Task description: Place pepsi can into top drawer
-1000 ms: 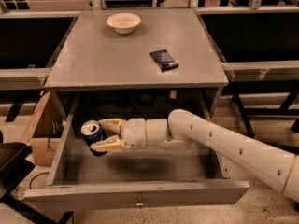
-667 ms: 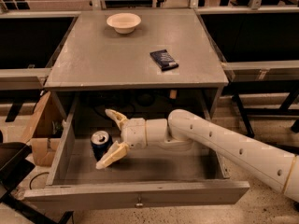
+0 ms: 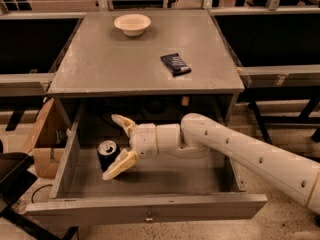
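Observation:
The pepsi can (image 3: 106, 152) stands upright on the bottom of the open top drawer (image 3: 145, 204), at its left side. Its silver top faces up. My gripper (image 3: 116, 146) is inside the drawer, just right of the can, with its two cream fingers spread wide apart. One finger (image 3: 123, 122) points up and back, the other finger (image 3: 120, 165) lies low in front of the can. The can is free of the fingers. The white arm (image 3: 240, 151) reaches in from the right. The drawer's metal knob (image 3: 148, 217) shows on the front panel.
On the grey cabinet top (image 3: 120, 69) stand a white bowl (image 3: 132, 23) at the back and a flat dark-blue snack packet (image 3: 175, 63) to the right. A cardboard box (image 3: 46, 144) sits on the floor left of the drawer. Dark tables flank both sides.
The gripper, shut on the can a second ago, has opened wide. The can now stands on the drawer bottom, a little lower and free of the fingers.

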Tool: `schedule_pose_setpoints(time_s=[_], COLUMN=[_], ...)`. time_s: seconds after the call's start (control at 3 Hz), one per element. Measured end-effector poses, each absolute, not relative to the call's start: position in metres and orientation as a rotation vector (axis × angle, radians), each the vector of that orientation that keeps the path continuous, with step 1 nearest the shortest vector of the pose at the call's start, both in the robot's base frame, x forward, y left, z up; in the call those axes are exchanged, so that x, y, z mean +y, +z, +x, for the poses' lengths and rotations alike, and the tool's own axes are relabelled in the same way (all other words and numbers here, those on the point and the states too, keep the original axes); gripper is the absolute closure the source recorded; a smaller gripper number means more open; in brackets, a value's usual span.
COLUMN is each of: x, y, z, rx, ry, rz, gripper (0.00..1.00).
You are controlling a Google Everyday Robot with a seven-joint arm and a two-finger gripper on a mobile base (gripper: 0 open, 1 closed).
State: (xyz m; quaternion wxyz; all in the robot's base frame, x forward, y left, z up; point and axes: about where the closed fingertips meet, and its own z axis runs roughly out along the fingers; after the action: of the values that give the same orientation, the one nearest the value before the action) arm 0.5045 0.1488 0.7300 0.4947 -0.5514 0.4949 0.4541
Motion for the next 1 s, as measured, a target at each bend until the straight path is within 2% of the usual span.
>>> schedule_pose_setpoints(time_s=[0.67, 1.0], x=[0.114, 0.089], y=[0.828, 0.853], z=[0.482, 0.457], rx=[1.139, 1.267], ry=[1.112, 1.062], rz=[-1.624, -1.847], gripper=[0.00, 0.00])
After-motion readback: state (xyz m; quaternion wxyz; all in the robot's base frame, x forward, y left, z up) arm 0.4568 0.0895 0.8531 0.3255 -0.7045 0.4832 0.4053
